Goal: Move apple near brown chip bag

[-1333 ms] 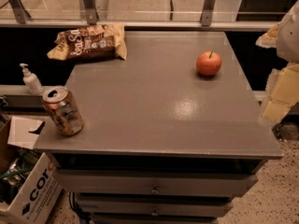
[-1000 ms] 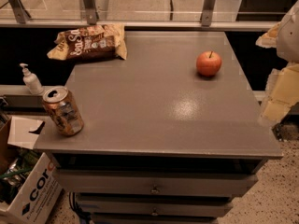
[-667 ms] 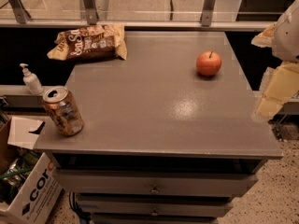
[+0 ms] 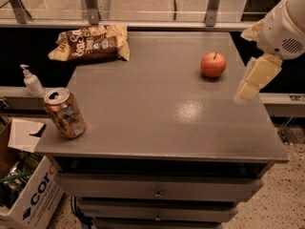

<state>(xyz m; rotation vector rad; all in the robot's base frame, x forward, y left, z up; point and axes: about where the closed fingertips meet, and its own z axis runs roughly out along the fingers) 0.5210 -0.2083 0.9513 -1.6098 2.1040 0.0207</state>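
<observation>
The red-orange apple stands on the grey table top at the back right. The brown chip bag lies at the table's back left corner, far from the apple. My gripper hangs above the table's right edge, a little right of and nearer than the apple, not touching it. It holds nothing that I can see.
An orange-brown soda can stands at the front left corner. A white pump bottle stands on a ledge left of the table. A cardboard box sits on the floor at the lower left. Drawers are below the table top.
The arm and gripper have moved left from the right edge, over the table's right side and closer to the apple. The apple, bag and can have not moved.
</observation>
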